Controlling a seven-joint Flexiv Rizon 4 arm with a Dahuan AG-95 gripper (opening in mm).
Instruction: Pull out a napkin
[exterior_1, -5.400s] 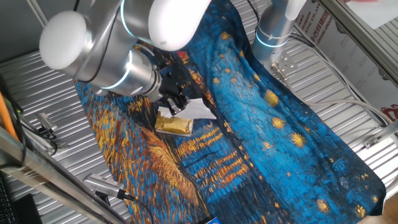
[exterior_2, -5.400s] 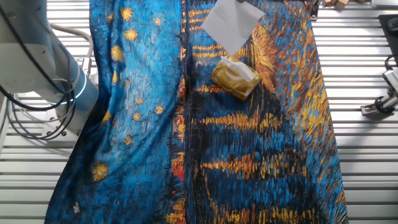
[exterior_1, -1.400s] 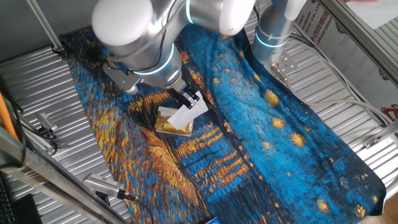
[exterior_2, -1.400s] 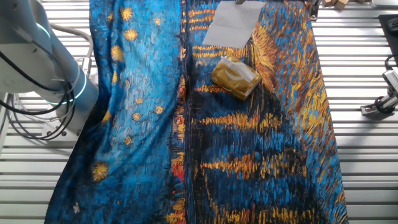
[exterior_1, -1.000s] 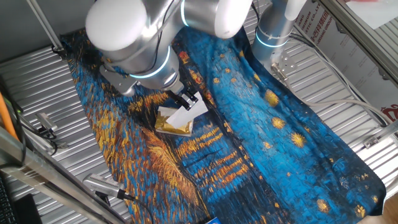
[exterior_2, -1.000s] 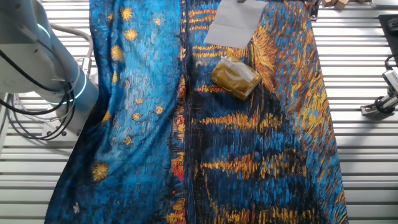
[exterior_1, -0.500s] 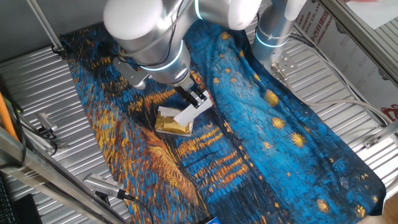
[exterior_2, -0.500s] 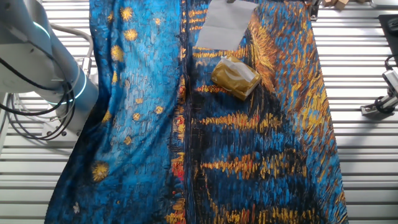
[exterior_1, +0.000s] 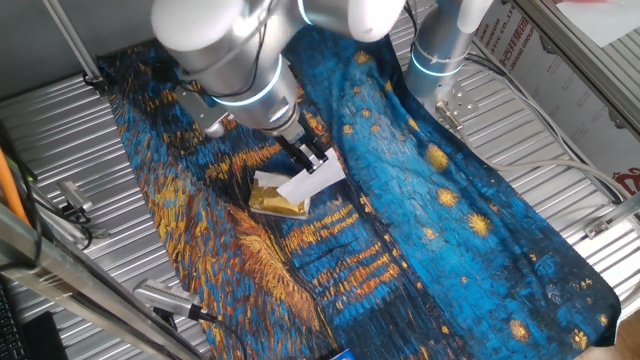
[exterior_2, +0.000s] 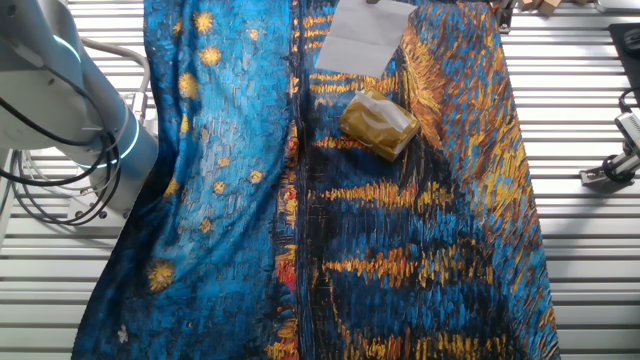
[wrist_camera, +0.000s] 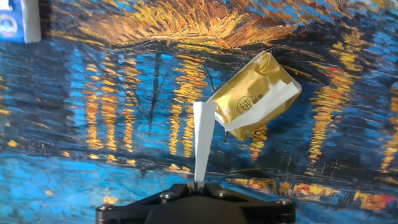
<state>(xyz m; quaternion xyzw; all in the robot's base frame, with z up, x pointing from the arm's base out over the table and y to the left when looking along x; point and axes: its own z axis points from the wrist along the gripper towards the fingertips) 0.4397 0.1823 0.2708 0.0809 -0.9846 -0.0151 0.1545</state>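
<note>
My gripper (exterior_1: 312, 157) is shut on the white napkin (exterior_1: 313, 181) and holds it in the air, free of the packet. In the hand view the napkin (wrist_camera: 201, 140) hangs edge-on from the closed jaws (wrist_camera: 198, 185). In the other fixed view the napkin (exterior_2: 361, 38) shows as a flat white sheet at the top edge; the gripper is out of frame there. The shiny gold-tan packet (exterior_1: 277, 201) lies on the painted blue and orange cloth (exterior_1: 420, 210), just below the napkin. It also shows in the other fixed view (exterior_2: 378, 124) and the hand view (wrist_camera: 252, 96), with white tissue at its opening.
The cloth (exterior_2: 400, 250) covers a ribbed metal table (exterior_1: 60, 150). The arm's base (exterior_1: 440, 50) stands at the back; it also shows at the left of the other fixed view (exterior_2: 70, 110). Metal brackets (exterior_1: 70, 205) lie at the table's left. A blue object (wrist_camera: 18, 22) sits at the near edge.
The gripper with the napkin has shifted slightly over the last second, and the sheet swung a little sideways. The packet has not moved.
</note>
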